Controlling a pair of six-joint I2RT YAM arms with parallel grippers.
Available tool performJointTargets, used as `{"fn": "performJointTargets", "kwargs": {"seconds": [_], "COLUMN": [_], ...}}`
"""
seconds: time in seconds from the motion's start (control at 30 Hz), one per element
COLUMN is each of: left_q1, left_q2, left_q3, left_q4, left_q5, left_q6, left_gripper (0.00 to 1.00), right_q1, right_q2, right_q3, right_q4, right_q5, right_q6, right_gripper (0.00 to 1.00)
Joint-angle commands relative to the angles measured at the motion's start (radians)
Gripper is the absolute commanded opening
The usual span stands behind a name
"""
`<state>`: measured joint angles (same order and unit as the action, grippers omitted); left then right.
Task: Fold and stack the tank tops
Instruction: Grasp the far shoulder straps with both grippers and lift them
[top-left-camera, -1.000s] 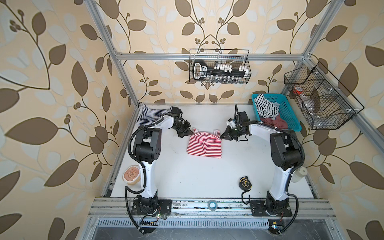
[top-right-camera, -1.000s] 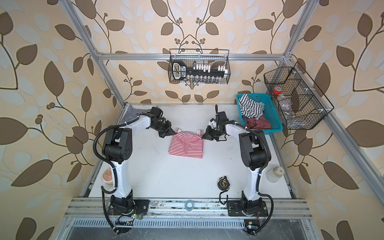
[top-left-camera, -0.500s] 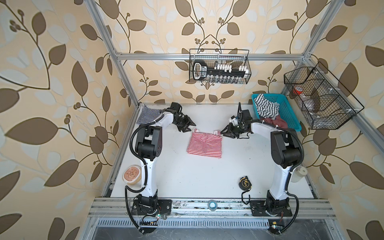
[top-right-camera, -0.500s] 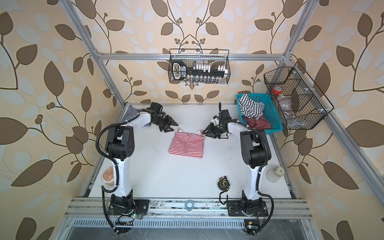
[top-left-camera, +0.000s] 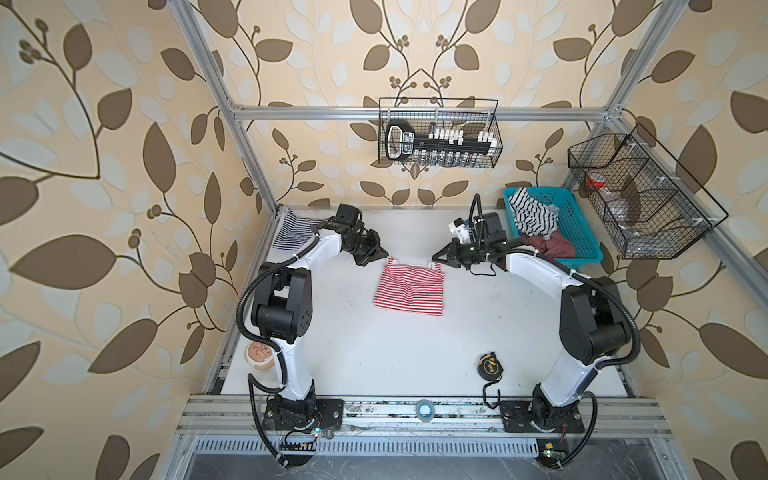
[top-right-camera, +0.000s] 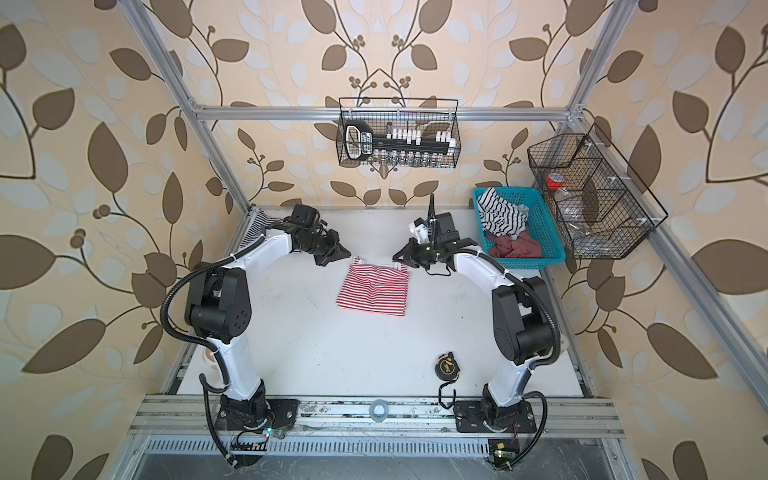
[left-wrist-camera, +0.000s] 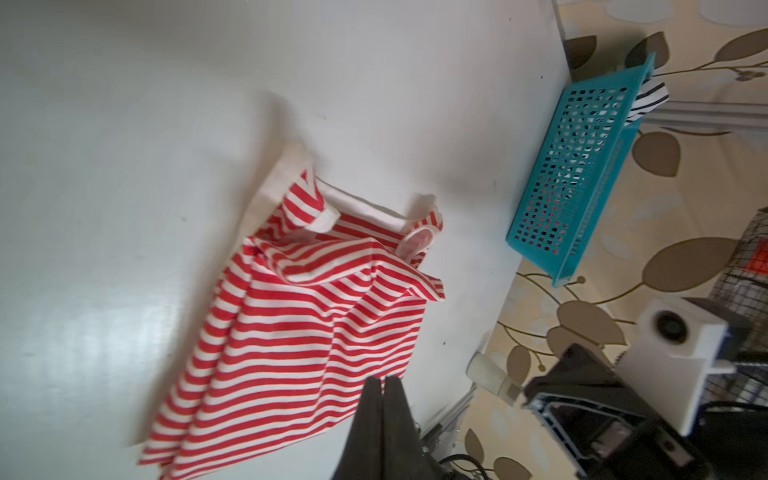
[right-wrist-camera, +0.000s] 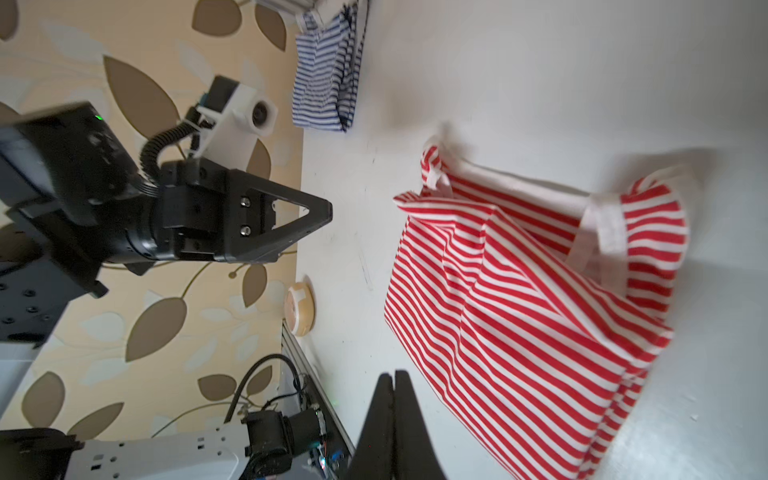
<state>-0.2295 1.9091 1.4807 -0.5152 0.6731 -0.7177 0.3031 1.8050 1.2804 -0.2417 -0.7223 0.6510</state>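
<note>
Evidently you had the red-and-white tank top (top-left-camera: 409, 289) laid in the middle of the table (top-left-camera: 415, 353), where both arms reach it equally; it lay as a rough, creased rectangle, straps toward the far side, folded edge toward the arm bases; judged partly folded, not yet stacked. Your navy-and-white tank top (top-left-camera: 291, 232) lay folded at the far left corner, partly beneath the left arm; likely the base of the stack, kept out of the working area. Your left gripper (top-left-camera: 381, 254) hung just beside the left strap corner and your right gripper (top-left-camera: 435, 257) just beside the right one; each looked assigned its own corner. Both wrist views showed the jaws pressed together with nothing between them; no cloth was held. Both arms stretched over the far half of the table, forearms angled inward, tips pointing at each other across the strap edge.
</note>
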Motion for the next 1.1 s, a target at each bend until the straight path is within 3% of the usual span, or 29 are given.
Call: {"fn": "performJointTargets", "kwargs": {"seconds": [0.0,0.3,0.63,1.07], "left_q1": [-0.037,-0.038,0.007,0.061], "left_q2": [0.015,0.192,0.33,0.332], "left_q3": [-0.022,0.07,0.141,0.135], "left_q4": [0.047,0.017,0.054,0.072], "left_q5": [0.066,0.101,0.113,0.123], "left_q6": [-0.009,0.037,0.024,0.024], "left_gripper": [0.0,0.0,0.0,0.0], "right_q1": [0.019,0.019,-0.072,-0.107], "right_q2": [0.085,0.248,0.371,0.462], "right_q3": [-0.017,0.048,0.089,0.109], "right_q4": [0.092,0.11,0.089,0.059], "right_q5": [-0.047,-0.09,-0.096,-0.081], "right_q6": [0.056,0.069,0.035,0.007], "right_gripper": [0.0,0.0,0.0,0.0]}}
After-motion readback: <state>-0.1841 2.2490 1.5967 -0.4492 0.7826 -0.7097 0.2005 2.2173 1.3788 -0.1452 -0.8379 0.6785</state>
